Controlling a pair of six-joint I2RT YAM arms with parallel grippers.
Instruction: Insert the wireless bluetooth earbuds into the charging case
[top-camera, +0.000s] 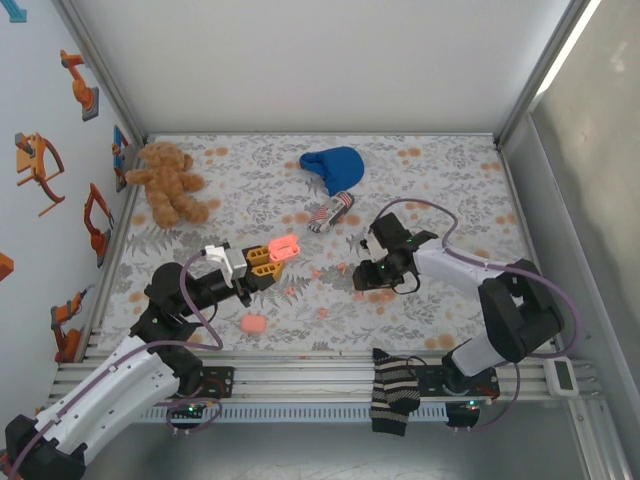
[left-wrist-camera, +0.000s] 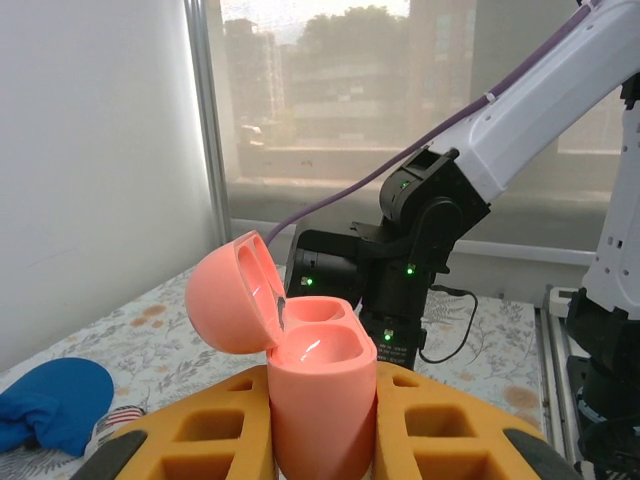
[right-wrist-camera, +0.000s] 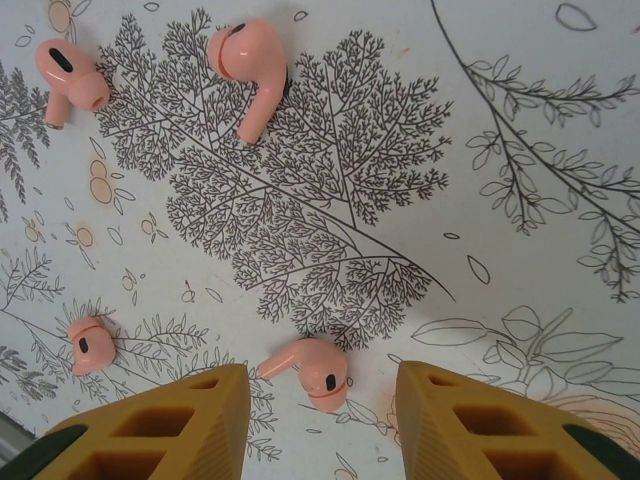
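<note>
My left gripper (left-wrist-camera: 322, 415) is shut on the salmon-pink charging case (left-wrist-camera: 318, 352), held upright above the floral cloth with its lid (left-wrist-camera: 225, 305) swung open to the left and both wells bare. From above, the case (top-camera: 284, 247) sits at the tip of the left gripper (top-camera: 262, 263). Several coral-pink earbuds lie on the cloth. One earbud (right-wrist-camera: 320, 373) lies between the fingers of my open right gripper (right-wrist-camera: 320, 385), with a gap on each side. Others (right-wrist-camera: 245, 55) (right-wrist-camera: 66, 72) (right-wrist-camera: 88, 345) lie farther off. The right gripper (top-camera: 364, 276) hovers low at mid-table.
A second pink case (top-camera: 252, 324) lies closed near the front. A teddy bear (top-camera: 170, 182) sits back left, a blue cap (top-camera: 333, 168) and a striped case (top-camera: 330, 213) at the back centre. A striped sock (top-camera: 393, 395) hangs over the front rail.
</note>
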